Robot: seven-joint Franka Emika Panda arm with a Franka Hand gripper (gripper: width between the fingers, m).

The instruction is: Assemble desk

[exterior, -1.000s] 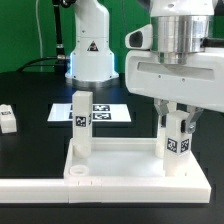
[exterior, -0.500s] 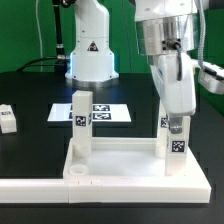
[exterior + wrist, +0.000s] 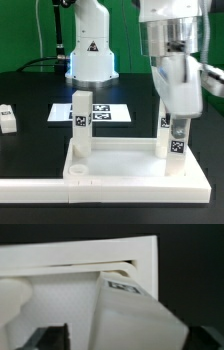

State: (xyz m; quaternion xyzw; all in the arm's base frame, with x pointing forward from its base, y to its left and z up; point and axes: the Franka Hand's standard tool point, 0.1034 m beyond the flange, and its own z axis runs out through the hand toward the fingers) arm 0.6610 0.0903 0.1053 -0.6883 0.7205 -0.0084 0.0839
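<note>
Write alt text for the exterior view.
A robot gripper hangs over a tagged white leg standing upright in the desk top. A second leg stands at the exterior view's left, and a loose leg lies on the black table.

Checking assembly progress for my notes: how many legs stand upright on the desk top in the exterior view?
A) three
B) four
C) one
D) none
A: three tagged legs stand upright on the desk top, one at the exterior view's left, two at the right, one of them under the claw.
</note>
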